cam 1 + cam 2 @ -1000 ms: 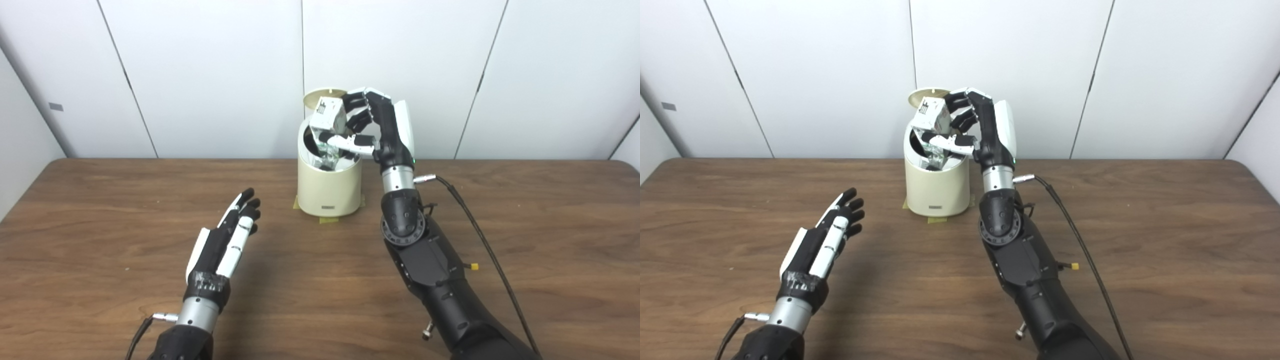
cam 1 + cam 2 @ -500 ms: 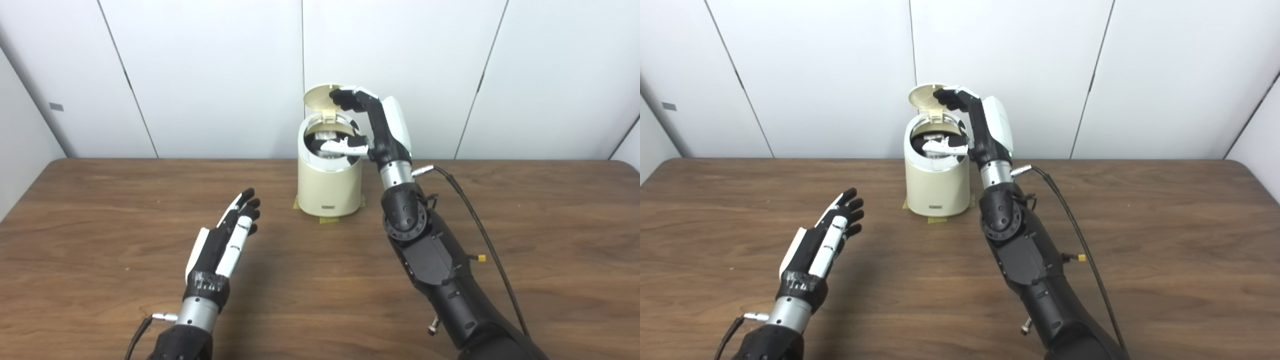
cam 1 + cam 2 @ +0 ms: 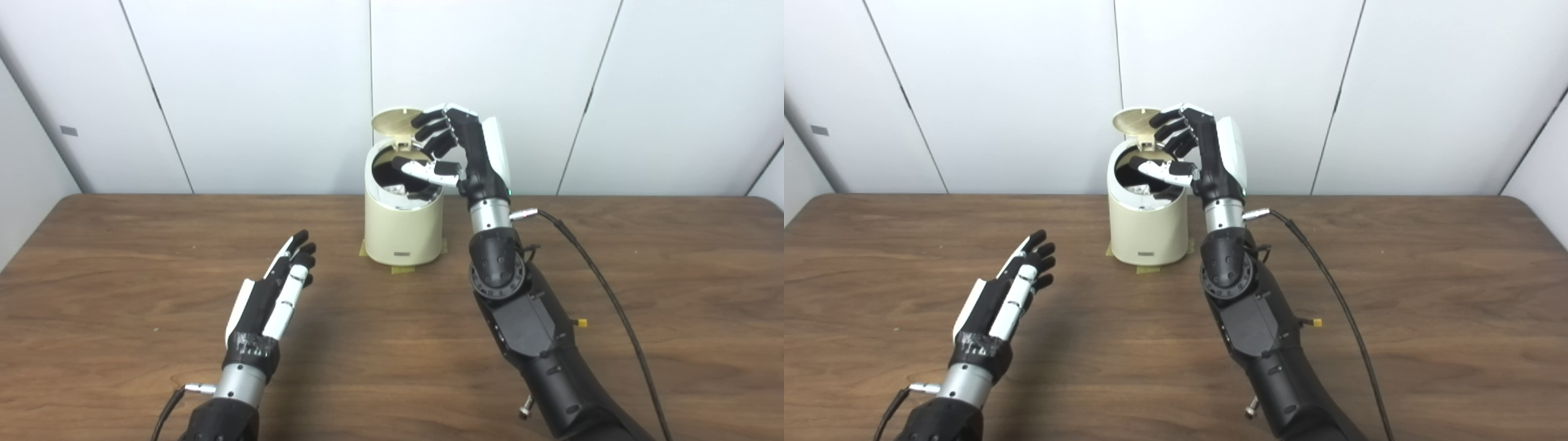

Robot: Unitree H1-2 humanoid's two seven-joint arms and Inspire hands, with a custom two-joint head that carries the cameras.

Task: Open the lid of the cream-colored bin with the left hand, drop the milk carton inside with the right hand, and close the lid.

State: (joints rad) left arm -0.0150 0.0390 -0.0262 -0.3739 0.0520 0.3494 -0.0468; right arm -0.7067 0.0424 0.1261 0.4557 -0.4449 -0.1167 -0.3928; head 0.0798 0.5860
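The cream-colored bin stands at the back middle of the table, its round lid tipped up behind the opening. Inside the dark opening only a white bit of the milk carton shows low down. My right hand hovers over the bin's right rim, fingers curled toward the lid and thumb across the opening, holding nothing. My left hand floats low over the table to the bin's front left, open with its fingers straight, well apart from the bin.
The brown wooden table reaches to white wall panels behind the bin. Yellow tape shows under the bin's base. A black cable runs from my right wrist across the table on the right.
The milk carton left my right hand and dropped into the bin. The hand opened to let go, then curled its fingers again at about the same height. My left hand hardly moved.
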